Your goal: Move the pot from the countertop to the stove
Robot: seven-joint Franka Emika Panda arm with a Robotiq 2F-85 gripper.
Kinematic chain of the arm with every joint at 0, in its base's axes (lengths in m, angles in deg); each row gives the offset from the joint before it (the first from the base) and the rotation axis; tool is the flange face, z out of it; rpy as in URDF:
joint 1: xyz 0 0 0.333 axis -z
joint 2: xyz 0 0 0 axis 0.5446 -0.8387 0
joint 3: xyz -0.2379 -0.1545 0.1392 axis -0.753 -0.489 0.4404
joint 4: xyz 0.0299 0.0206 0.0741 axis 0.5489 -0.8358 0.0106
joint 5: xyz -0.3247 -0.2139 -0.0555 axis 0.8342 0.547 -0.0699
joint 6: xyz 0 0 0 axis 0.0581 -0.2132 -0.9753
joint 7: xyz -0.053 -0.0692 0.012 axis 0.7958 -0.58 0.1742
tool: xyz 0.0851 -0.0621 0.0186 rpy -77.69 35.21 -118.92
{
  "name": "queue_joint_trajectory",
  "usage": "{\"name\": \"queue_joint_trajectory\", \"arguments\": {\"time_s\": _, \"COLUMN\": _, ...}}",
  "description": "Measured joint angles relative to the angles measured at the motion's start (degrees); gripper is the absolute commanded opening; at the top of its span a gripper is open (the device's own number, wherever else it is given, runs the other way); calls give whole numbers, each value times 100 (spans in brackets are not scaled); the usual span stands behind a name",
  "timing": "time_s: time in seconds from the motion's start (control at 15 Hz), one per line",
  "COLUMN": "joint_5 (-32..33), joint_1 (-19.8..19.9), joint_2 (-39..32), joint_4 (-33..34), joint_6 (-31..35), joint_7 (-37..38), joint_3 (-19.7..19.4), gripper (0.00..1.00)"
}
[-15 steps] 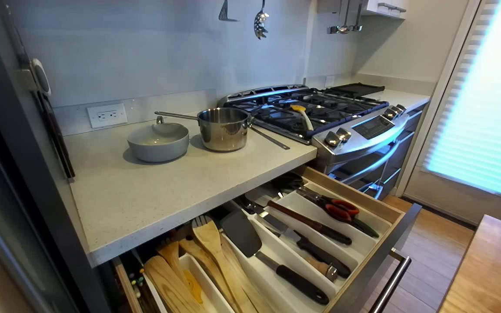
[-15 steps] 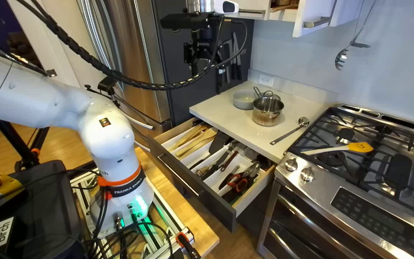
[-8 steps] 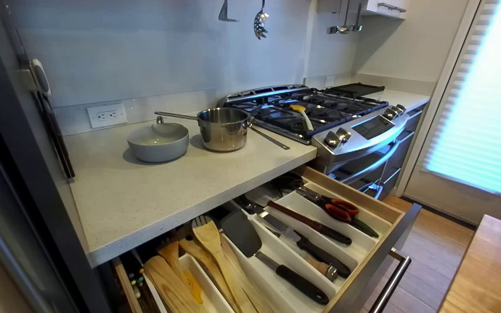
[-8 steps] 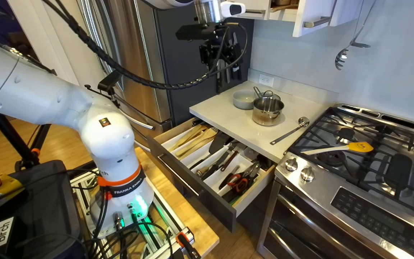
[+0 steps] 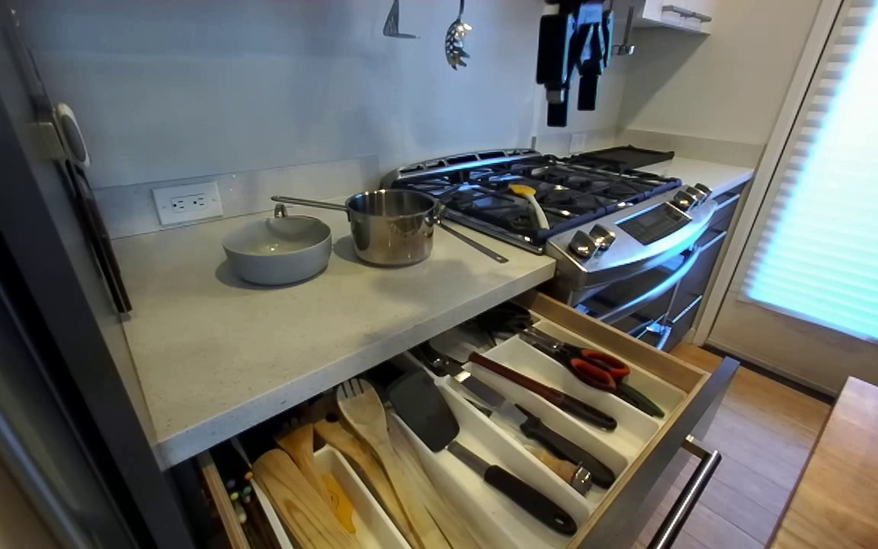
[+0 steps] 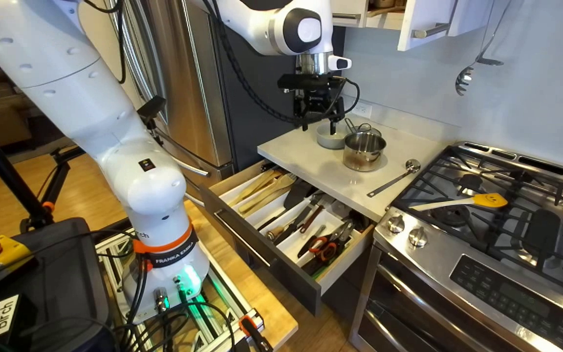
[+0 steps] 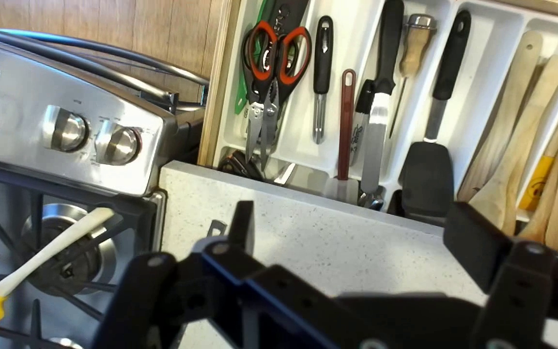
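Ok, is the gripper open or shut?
Open: in the wrist view the gripper has its fingers wide apart, with countertop showing between them.

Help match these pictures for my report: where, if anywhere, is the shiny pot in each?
In an exterior view: pot slightly above and left of centre.
In an exterior view: pot above and right of centre.
Wrist view: no pot visible.
Shared landmark: yellow spatula on the stove, in all three.
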Motion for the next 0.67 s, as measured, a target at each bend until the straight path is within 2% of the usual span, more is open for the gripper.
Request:
{"name": "queue_joint_trajectory", "arguments": {"time_s": 0.47, "joint_5": 0, "joint_1": 8, "joint_2": 144, "joint_4": -7, "joint_6": 116, "joint_7": -12, "joint_3": 19, "gripper": 100}}
{"name": "queue_joint_trajectory", "arguments": {"time_s": 0.67, "joint_5": -18, "joint_1": -11, "joint_2": 255, "joint_4": -280, "joint_6": 1365, "joint_7": -27, "joint_3": 44, "gripper": 100}}
